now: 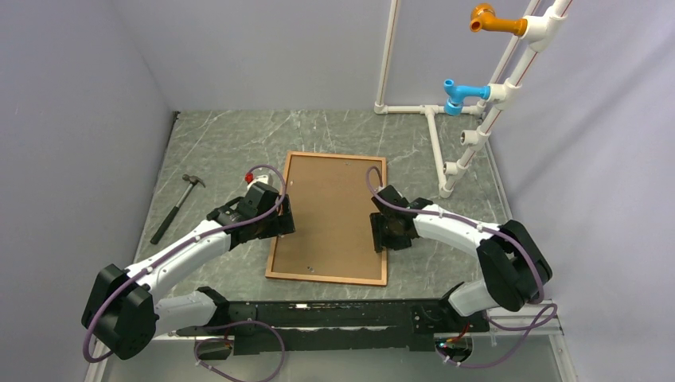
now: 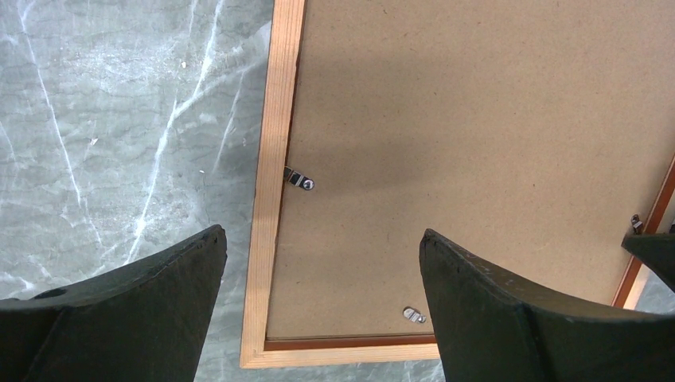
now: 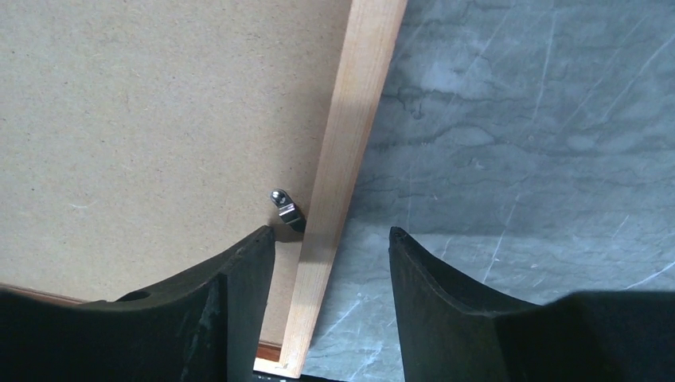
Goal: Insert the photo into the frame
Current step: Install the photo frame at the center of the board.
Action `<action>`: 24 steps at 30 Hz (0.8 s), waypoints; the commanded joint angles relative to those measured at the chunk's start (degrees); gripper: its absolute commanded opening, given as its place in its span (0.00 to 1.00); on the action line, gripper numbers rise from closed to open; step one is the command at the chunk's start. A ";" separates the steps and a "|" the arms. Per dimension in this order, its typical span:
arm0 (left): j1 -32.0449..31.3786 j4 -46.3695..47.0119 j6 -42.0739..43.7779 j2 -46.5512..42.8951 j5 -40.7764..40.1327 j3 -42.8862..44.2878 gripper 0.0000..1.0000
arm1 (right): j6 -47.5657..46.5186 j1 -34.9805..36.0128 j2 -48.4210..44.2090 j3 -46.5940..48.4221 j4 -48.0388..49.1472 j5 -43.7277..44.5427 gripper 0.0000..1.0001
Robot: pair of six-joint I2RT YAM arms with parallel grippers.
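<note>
Left gripper [image 2: 322, 233], jaws spread wide, hangs over the left rail of the frame [image 2: 275, 119]; right gripper [image 3: 332, 231], jaws parted, straddles the right rail. Frame lies face down mid-table [image 1: 223, 143], backing board [image 1: 334, 207] uppermost, hammer [image 1: 175, 208] to its left, clip [image 2: 301, 181] at the rail.

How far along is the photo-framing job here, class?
Looks done: backing board sits inside the face-down frame; the photo is out of sight, presumably beneath. In hand: left gripper and right gripper hover open over the side rails, the right by a clip. Left: perhaps securing clips.
</note>
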 commanded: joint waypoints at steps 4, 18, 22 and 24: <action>0.20 0.62 0.49 0.36 0.41 0.12 0.93 | 0.29 1.71 3.58 0.99 -1.89 4.42 0.45; 0.28 0.67 0.75 -0.05 0.46 -0.25 0.93 | -1.27 1.68 11.10 4.12 -0.24 9.18 0.28; 0.30 1.18 0.83 -0.08 0.80 -0.32 0.93 | -0.64 1.60 11.06 3.79 0.01 10.60 0.00; 0.28 1.34 0.99 -0.06 0.98 -0.32 0.93 | -0.12 1.62 10.77 3.63 0.16 10.85 0.00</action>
